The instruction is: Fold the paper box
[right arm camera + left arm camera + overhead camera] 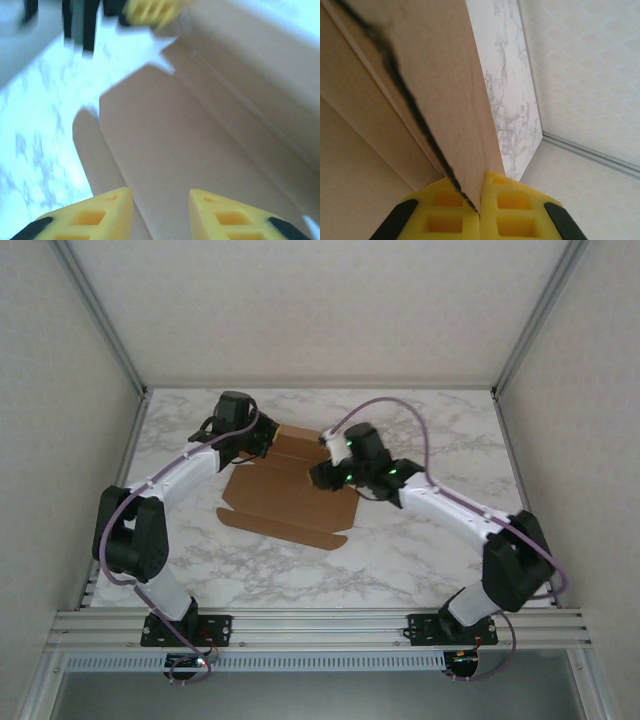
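- left tool (480, 200) is closed on a raised flap of the paper box (290, 495);
- right tool (160, 210) stands partly open above the box panel, holding nothing; the marble surface (420, 550) is beside it.

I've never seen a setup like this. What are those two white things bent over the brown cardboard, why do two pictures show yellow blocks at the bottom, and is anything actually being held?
The white things are two robot arms bolted at the near edge of a marble-patterned table. The overhead picture comes from a fixed camera above and behind them. The other two come from small cameras on each wrist, so the yellow blocks are the arm's own finger pads.

On the table lies a paper box, a brown cardboard sheet partly folded, with one panel lifted at its far side.

The left gripper is shut on a raised cardboard flap; you see the edge pinched between its pads. The right gripper has its pads apart and holds nothing, hovering above the cardboard. Its picture is blurred, so it is probably moving.
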You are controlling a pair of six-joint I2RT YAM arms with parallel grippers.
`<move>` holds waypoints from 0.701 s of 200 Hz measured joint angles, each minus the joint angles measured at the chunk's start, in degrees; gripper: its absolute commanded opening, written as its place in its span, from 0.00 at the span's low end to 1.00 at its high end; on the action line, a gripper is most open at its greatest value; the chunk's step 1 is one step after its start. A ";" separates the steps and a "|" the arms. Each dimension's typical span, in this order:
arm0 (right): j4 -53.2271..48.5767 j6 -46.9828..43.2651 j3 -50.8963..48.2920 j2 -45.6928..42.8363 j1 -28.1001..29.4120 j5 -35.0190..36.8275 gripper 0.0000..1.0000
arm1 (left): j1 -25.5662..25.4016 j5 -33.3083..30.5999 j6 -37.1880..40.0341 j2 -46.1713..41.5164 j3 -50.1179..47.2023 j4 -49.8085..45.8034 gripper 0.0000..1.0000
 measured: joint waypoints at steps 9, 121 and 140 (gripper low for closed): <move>-0.79 2.23 1.01 -1.31 -2.27 0.33 0.33 | -0.02 -0.09 0.00 0.22 0.22 0.02 0.00; -13.16 29.73 10.93 8.15 -16.13 -5.60 0.56 | -0.39 -0.94 0.24 0.57 0.15 1.53 0.02; -12.15 32.65 10.93 8.59 -16.33 -7.32 0.56 | -0.48 -1.16 0.50 0.57 -0.48 2.71 0.04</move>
